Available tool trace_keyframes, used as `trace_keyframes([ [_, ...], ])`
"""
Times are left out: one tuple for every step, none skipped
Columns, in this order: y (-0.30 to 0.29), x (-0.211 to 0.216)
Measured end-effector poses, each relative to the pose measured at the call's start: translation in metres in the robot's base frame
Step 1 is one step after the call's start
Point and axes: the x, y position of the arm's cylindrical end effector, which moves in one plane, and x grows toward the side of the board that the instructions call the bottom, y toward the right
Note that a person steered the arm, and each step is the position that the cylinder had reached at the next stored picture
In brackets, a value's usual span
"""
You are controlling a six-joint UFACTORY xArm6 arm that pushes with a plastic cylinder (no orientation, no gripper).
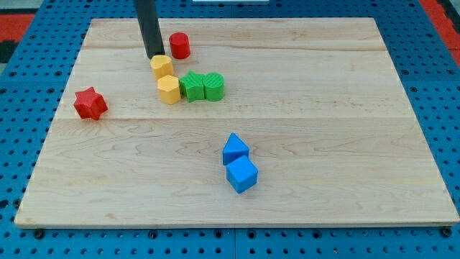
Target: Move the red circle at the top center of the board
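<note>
You've got no containers here, just blocks on the wooden board (323, 86). Red circle (179, 45) sits just right of my tip (155, 57), w/ a gap; tip holds nothing, touching a yellow block (162, 66).

We saw the red circle (179, 45), a short red cylinder, standing upright on its flat end on the board (323, 108), near the top edge and left of the board's centre line.
</note>
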Motion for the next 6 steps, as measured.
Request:
trace_keyframes([
  [-0.004,0.023],
  [0.009,0.006],
  [0.019,-0.027],
  [0.051,-0.046],
  [0.085,-0.049],
  [0.086,-0.018],
])
